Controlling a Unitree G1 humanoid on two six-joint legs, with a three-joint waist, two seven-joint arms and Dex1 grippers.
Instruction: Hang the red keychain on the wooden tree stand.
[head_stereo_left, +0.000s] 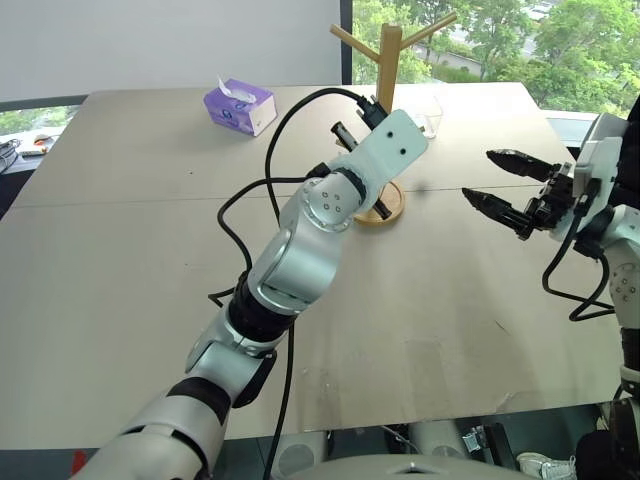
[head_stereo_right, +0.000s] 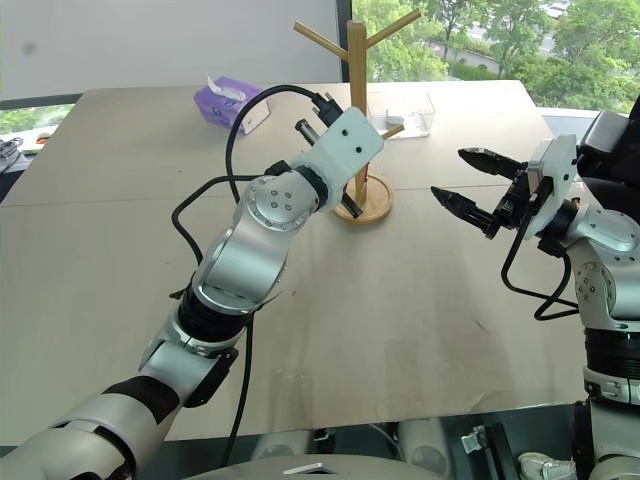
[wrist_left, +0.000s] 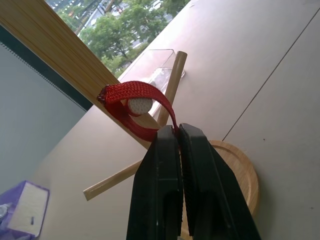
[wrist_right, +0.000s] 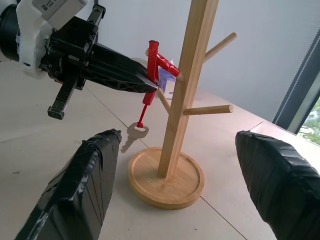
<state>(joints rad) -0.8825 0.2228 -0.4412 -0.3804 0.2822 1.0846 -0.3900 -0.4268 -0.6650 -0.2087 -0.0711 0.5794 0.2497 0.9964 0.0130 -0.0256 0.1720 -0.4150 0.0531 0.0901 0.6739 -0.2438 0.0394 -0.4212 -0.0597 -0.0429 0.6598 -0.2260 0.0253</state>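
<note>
The wooden tree stand rises on its round base at the far middle of the table. My left gripper is shut on the red keychain right beside the post. The keychain's strap loops around the tip of an upward-angled peg. In the right wrist view, the strap sits at that peg and the small key dangles below it, above the base. To the right of the stand, my right gripper is open and holds nothing, pointing toward the stand with a clear gap between them.
A purple tissue box lies at the far left of the table. A clear plastic container stands just behind and right of the stand. A black cable arcs over my left forearm. Windows run behind the table's far edge.
</note>
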